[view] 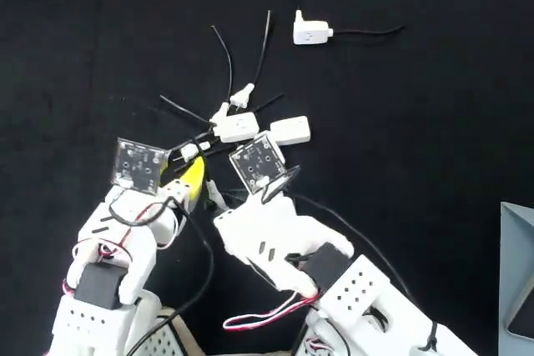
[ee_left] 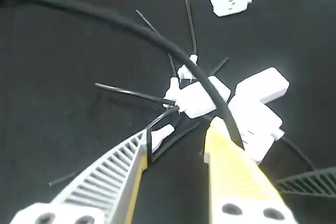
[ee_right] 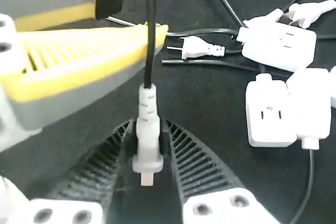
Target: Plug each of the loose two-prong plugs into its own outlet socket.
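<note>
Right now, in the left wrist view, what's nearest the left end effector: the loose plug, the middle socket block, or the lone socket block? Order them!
1. Loose plug, just inside the open left end effector.
2. Middle socket block, a little past it, among the cords.
3. Lone socket block, far off by itself.

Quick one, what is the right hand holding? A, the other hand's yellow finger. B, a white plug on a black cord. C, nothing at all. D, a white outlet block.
B: in the right wrist view the right hand has its dark fingers closed on either side of a white plug, and the black cord runs straight out of it.
</note>
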Tool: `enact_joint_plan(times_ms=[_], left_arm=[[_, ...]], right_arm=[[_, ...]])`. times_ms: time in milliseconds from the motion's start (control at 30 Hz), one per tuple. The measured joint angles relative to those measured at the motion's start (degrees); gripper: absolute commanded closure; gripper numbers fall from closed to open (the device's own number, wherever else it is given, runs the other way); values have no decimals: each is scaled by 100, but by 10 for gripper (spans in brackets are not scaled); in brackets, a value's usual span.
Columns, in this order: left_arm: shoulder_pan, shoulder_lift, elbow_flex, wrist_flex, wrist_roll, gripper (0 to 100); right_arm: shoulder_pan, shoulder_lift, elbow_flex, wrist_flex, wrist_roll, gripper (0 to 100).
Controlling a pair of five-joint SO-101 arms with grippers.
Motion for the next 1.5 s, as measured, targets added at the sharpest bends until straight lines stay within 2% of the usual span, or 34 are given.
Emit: enact_joint_plan(times_ms=[233,433,600,733,1033,1100,1300,1500], left_arm=[[484,-18,-62,281,-264,811],[870,-53,-105,457,-765,811],[897,-35,-105,475,-844,811],[923,-88,-193,782,-835,811],[1327,-1064,-237,1345,-862,811],[1169,-1029,-237,1301,-835,810],[-35,-730,-229,967,-413,753],[-220,-123,-229,958,-352,743]], right_arm=[[0,0,35,26,0,987],[0,0,35,26,0,987],[0,0,149,26,0,987],[0,0,149,26,0,987],[35,0,149,26,105,987],[273,0,149,26,105,987],[1503,0,114,26,369,986],[2637,0,-132,26,862,986]])
